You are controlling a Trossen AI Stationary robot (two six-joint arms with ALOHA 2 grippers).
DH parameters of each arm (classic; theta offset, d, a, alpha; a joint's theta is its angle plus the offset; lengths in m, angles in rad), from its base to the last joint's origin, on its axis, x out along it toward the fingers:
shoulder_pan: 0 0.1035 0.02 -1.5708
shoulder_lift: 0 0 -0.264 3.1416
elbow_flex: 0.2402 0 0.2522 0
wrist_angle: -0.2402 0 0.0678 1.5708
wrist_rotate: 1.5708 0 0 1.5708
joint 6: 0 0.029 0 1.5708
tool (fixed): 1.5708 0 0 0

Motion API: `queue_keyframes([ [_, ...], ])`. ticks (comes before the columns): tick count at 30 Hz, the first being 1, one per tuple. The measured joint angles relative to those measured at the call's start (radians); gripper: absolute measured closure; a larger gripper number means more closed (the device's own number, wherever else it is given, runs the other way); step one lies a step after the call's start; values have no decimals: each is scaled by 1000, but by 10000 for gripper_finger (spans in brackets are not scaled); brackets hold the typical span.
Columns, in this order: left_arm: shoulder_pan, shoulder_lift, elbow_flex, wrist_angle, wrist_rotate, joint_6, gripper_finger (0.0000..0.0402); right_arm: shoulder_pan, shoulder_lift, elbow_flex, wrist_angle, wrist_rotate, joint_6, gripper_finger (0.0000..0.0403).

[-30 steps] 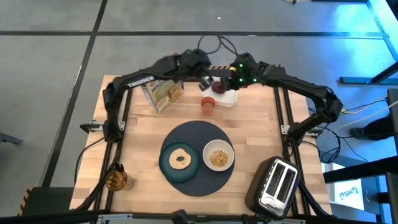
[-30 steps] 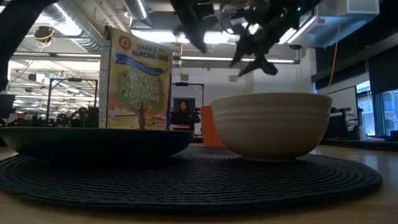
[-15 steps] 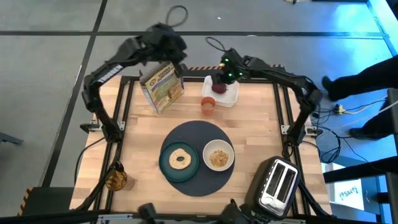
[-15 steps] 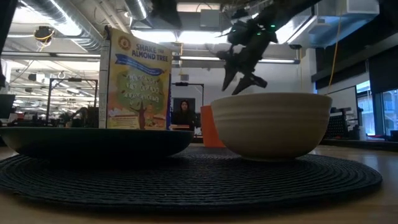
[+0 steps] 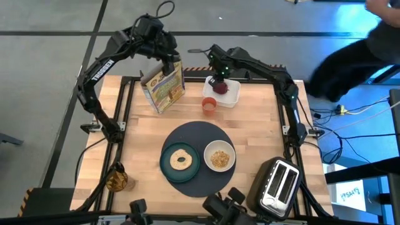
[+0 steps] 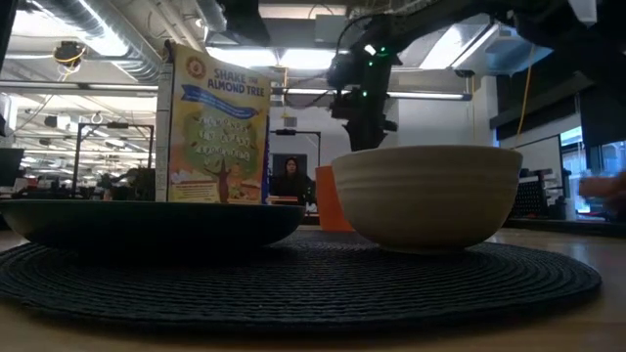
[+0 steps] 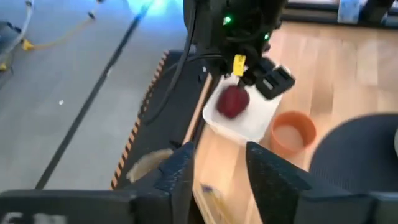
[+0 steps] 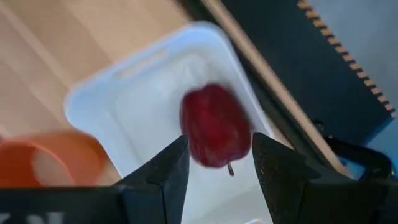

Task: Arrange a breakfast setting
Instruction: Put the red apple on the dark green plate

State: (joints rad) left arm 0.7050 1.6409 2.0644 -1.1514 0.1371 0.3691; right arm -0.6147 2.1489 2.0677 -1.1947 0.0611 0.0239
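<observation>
The dark red fruit [image 8: 214,127] lies in a small white tray [image 5: 230,95] at the table's far edge. My right gripper [image 5: 219,79] hangs open just above it, fingers pointing down; the fruit shows ahead between them. My left gripper [image 5: 167,62] is open over the top of the upright cereal box [image 5: 164,90]; whether it touches the box I cannot tell. The orange cup [image 5: 209,105] stands near the tray. On the dark-grey mat [image 5: 200,134] sit the teal plate [image 5: 167,167] with the ring-shaped bread [image 5: 182,159] and the white bowl [image 5: 219,156] of cereal. The spoon is out of view.
A silver toaster [image 5: 278,184] stands at the near right corner and a small golden object [image 5: 117,180] at the near left. A person in dark clothes [image 5: 356,50] moves beyond the table's far right. Bare wood lies left and right of the mat.
My left gripper has swung away from the white tray toward the table's left and now hangs over the cereal box. My right gripper has moved left over the fruit, tipped its fingers downward and come lower. A person has moved further into view at the far right.
</observation>
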Motion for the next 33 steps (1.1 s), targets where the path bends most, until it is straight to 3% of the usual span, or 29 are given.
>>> queue_keyframes([
  [7, 15, 0, 0, -37, -4, 14, 219, 0, 69, 2, -93, 6, -104, 220],
  [21, 8, 1, 0, 30, -5, 34, 196, 82, 152, 2, -62, 150, -234, 140],
  [25, 8, 2, 0, 40, -14, 33, 188, 86, 175, 2, -64, 221, -234, 132],
  [33, 8, 2, 0, 46, -21, 26, 149, 85, 182, 2, -72, 227, -226, 132],
])
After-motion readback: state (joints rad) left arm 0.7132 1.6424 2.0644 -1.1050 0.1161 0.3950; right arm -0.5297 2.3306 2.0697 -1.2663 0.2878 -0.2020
